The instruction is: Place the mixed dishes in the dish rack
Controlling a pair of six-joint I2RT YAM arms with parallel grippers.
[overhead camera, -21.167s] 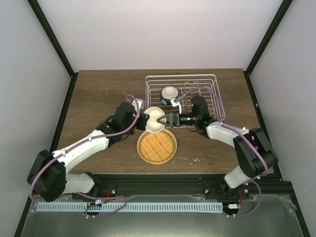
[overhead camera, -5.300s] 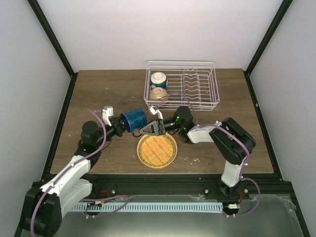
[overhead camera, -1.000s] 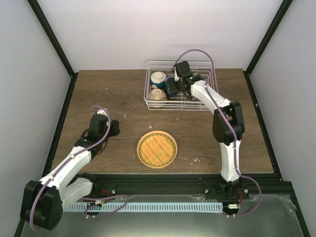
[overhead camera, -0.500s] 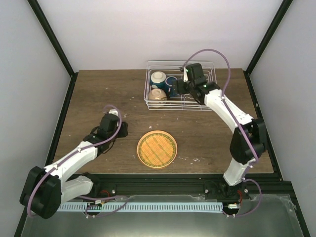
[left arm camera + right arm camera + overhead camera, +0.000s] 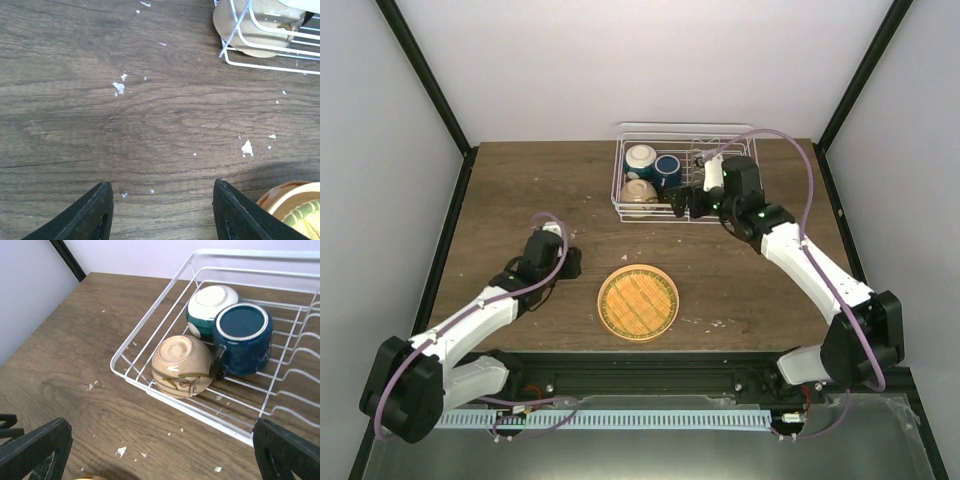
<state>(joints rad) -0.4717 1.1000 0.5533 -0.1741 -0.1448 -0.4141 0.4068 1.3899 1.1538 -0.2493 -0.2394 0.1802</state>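
Note:
The white wire dish rack (image 5: 686, 127) stands at the back of the table. In it lie a cream bowl, a white and teal bowl and the dark blue cup (image 5: 668, 167), all upside down. The right wrist view shows the cup (image 5: 243, 337) beside both bowls (image 5: 182, 365) (image 5: 210, 302) inside the rack (image 5: 183, 405). The orange woven-pattern plate (image 5: 638, 301) lies flat on the table, near centre. My right gripper (image 5: 678, 203) (image 5: 160, 452) is open and empty, just in front of the rack. My left gripper (image 5: 572, 262) (image 5: 162, 212) is open and empty, left of the plate, whose edge shows in the left wrist view (image 5: 295, 207).
The upright plate prongs (image 5: 720, 165) fill the right half of the rack. White crumbs (image 5: 119, 87) dot the brown wooden table (image 5: 520, 190). Black frame posts and white walls close in the left, right and back sides.
My right gripper has drawn back out of the rack to its near side, leaving the blue cup inside. My left arm has moved left and down.

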